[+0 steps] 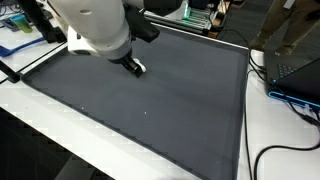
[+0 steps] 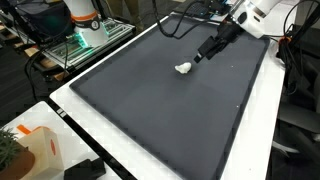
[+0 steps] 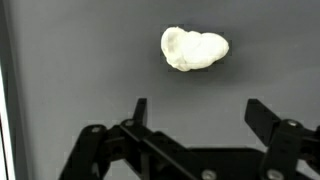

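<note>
Jaws apart, white lump (image 3: pixel 195 49) ahead, maybe tissue

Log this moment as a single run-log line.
gripper: open, empty | nearest: white lump, just ahead of the fingertips, not touching | surface: dark gray mat | contact: none

A white bench (image 2: pixel 100 135) carries a dark grey mat (image 2: pixel 170 110) that covers nearly all of its top, leaving a pale border along the edges in both exterior views. On the mat, near its middle, lies a small white lump (image 2: pixel 184 69), alone on the cloth; the wrist view shows it (image 3: pixel 194 49) soft and irregular. On the bare border beside the mat a black cable (image 1: pixel 272 152) curls.
</note>
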Motion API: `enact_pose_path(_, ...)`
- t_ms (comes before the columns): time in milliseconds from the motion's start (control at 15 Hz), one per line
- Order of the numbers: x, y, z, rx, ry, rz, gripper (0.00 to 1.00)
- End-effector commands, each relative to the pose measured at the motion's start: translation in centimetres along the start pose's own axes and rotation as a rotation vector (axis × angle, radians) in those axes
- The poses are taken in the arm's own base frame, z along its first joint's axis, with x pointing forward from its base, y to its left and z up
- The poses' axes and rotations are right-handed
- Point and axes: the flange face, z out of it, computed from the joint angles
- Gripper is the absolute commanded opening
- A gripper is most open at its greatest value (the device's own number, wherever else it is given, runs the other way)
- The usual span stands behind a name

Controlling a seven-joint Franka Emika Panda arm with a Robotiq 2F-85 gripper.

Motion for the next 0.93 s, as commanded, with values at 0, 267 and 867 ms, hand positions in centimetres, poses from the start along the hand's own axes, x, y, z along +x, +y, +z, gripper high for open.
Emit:
enact_pose_path(0, 1.0, -0.3, 1.2, 0.013, -0.06, 0.017, 1.0)
enact_pose_path(267, 1.5, -0.3, 1.8, 0.024, -0.103, 0.022, 1.0)
enact_pose_path(867, -0.9, 0.7, -2.3, 0.075, 0.019, -0.149, 1.0)
